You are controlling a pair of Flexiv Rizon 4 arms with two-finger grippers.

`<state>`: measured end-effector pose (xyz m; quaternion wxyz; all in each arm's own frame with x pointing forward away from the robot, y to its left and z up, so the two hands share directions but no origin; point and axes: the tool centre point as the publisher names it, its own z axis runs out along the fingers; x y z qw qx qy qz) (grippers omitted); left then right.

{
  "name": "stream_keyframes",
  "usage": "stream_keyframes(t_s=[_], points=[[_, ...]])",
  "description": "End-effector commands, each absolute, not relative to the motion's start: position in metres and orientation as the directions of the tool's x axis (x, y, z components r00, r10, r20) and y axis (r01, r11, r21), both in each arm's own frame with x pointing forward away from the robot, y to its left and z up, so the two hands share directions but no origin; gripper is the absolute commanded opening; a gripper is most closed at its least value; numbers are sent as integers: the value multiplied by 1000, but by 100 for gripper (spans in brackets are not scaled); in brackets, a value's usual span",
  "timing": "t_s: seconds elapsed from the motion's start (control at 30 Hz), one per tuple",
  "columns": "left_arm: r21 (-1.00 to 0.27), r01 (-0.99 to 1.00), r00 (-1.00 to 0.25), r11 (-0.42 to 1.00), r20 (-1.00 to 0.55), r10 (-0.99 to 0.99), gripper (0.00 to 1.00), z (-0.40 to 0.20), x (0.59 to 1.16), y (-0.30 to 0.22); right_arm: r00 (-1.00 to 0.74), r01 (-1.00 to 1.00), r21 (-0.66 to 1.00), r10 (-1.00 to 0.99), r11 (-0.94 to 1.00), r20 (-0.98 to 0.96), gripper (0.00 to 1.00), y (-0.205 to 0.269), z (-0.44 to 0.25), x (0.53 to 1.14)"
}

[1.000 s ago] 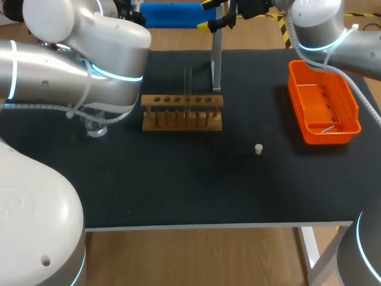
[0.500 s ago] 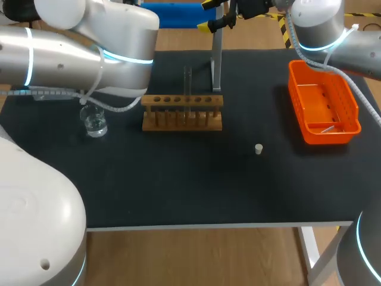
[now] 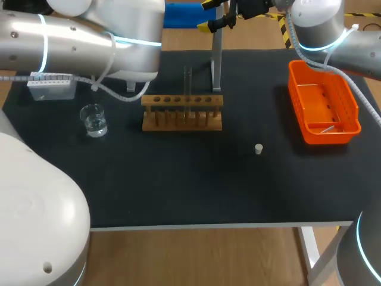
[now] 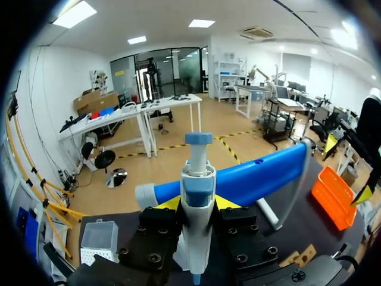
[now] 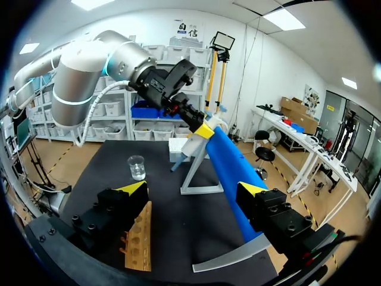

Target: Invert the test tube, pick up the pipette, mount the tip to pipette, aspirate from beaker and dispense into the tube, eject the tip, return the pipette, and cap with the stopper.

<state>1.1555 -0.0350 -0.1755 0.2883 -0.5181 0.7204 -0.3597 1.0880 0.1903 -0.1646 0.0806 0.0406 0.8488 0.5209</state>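
The pipette (image 4: 197, 173) sits clamped in the left end effector (image 4: 196, 205), a finger pressed against each side of its grey body and its blue plunger knob pointing away from the wrist. In the right wrist view it hangs tilted in the air over the far part of the bench (image 3: 178, 179), close to the upper end of a blue bar (image 5: 229, 170) that leans by the grey stand (image 3: 216, 59). The tip box (image 3: 50, 89) lies at the bench's far left corner, partly under the left arm (image 3: 71, 42), and the beaker (image 3: 94, 120), holding a little clear liquid, stands just in front of it. To the beaker's right is the wooden rack (image 3: 182, 113), with the tube (image 3: 187, 83) upright in one of its middle holes. The white stopper (image 3: 259, 149) stands alone on the bench between the rack and the orange tray (image 3: 351, 119), apart from both. The right end effector (image 5: 193, 189) is held high behind the stand, its fingers wide apart with nothing between them.
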Motion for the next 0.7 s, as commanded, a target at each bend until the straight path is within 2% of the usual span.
stream_keyframes(t_s=[0.03,0.7], points=[[-802,-559,-295,209,-43,-955,0,-175,1161,-34,-985,-14,889,148,458,-92,100,190,-163,1089],[-775,-593,-289,217,-47,-956,0,-186,1169,-32,-985,-14,889,148,458,-92,100,190,-163,1089]])
